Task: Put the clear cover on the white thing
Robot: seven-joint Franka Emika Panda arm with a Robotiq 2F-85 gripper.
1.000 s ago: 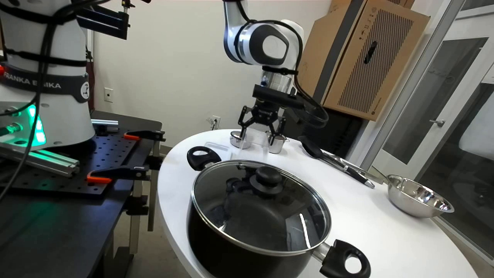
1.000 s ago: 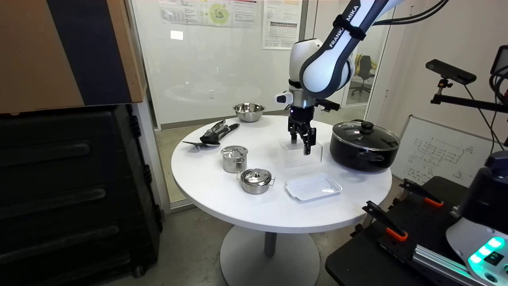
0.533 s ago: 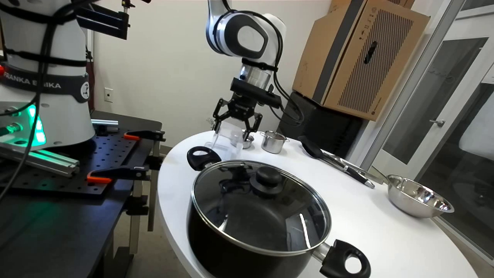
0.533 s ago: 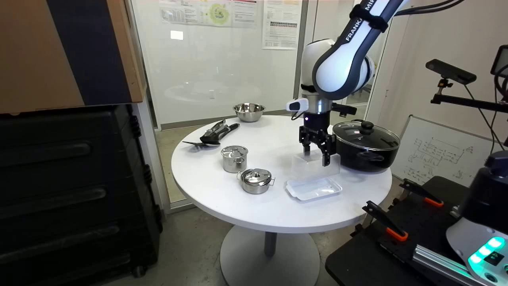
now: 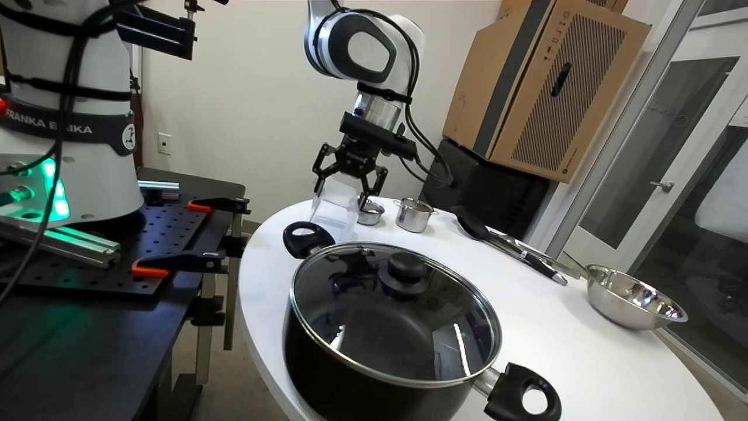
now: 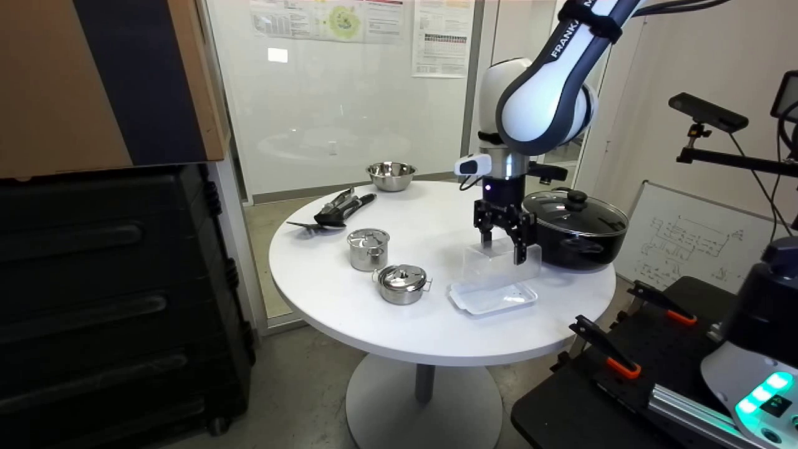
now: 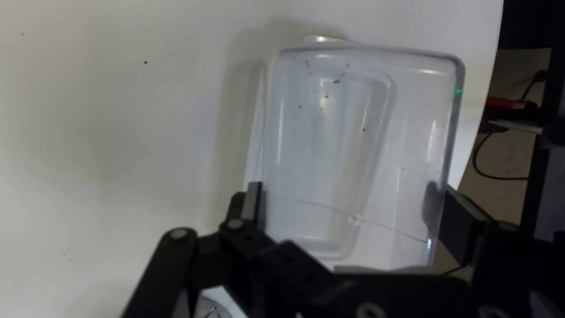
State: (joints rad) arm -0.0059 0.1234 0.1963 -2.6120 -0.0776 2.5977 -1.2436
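Observation:
The clear cover (image 6: 499, 268) is a transparent box, also in an exterior view (image 5: 338, 206). My gripper (image 6: 502, 249) has its fingers spread wide on two opposite sides of the cover and holds it off the table. In the wrist view the gripper (image 7: 352, 205) presses both sides of the cover (image 7: 415, 132) near one end. The white thing is a shallow white tray (image 6: 492, 302) lying on the table below the cover. Seen through the cover in the wrist view, the tray is slightly turned against it. Its left edge (image 7: 252, 161) sticks out. How high the cover hangs is unclear.
A black pot (image 5: 374, 397) with a glass lid stands close beside the gripper. Two small steel pots (image 6: 368, 249) (image 6: 402, 288) stand on the tray's other side. Black utensils (image 6: 336, 212) and a steel bowl (image 6: 391, 177) lie farther off. The round white table's edge (image 6: 430, 355) is near the tray.
The gripper has carried the cover toward the tray, moving left in an exterior view, and the cover now overlaps it from above. The move slowed in the last half second. The tray has not moved.

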